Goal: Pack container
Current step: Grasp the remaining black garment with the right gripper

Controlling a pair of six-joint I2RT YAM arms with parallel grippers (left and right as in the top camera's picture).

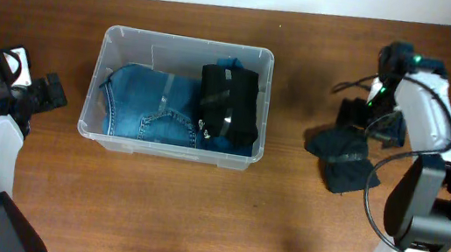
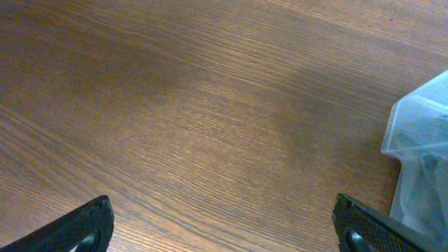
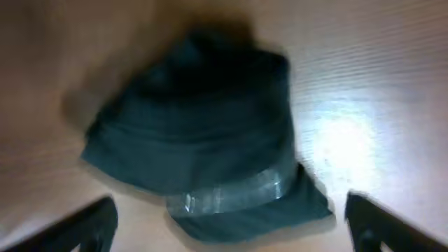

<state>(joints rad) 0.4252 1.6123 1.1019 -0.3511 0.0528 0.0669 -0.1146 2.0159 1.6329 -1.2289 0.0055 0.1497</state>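
Note:
The clear plastic container stands at the table's middle left. It holds folded blue jeans and a black folded garment with a tape strip. Its corner shows in the left wrist view. A dark folded garment with a tape band lies on the table to the right; it fills the right wrist view, blurred. My right gripper is open just above and behind this garment. My left gripper is open and empty over bare table, left of the container.
The wooden table runs under everything. The right arm's cables hang near the dark garment.

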